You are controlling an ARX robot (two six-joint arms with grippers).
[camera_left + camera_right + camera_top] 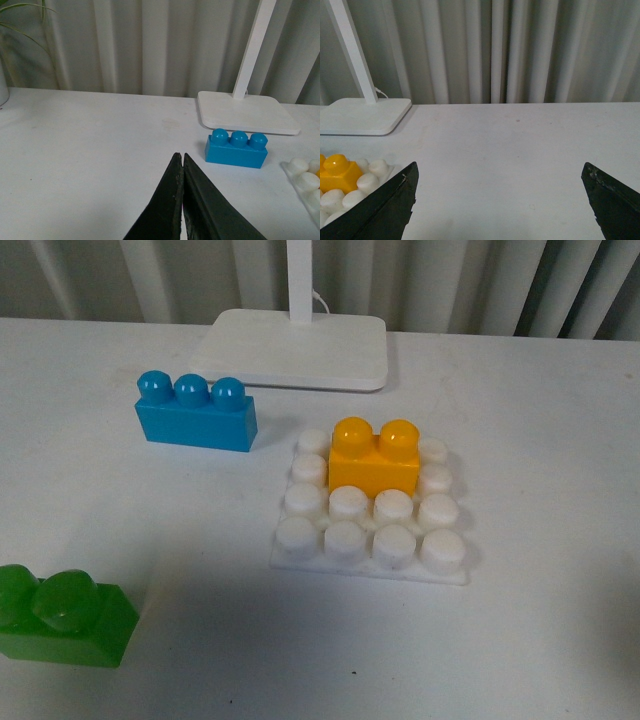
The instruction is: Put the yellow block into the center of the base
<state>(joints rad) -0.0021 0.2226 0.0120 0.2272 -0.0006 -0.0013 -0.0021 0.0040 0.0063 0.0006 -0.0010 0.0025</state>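
The yellow block (pixel 374 457) sits on the white studded base (pixel 372 515), on the middle studs of its far rows. Neither arm shows in the front view. In the left wrist view my left gripper (pixel 180 156) is shut and empty over bare table, with the base's edge (pixel 305 176) at the far right. In the right wrist view my right gripper (pixel 500 170) is wide open and empty over bare table; the yellow block (pixel 337 170) and the base (pixel 367 181) lie beside its one finger.
A blue three-stud brick (pixel 196 414) lies left of the base, also in the left wrist view (pixel 236 148). A green brick (pixel 62 617) lies at the near left. A white stand with a pole (pixel 295 348) is at the back, before a curtain.
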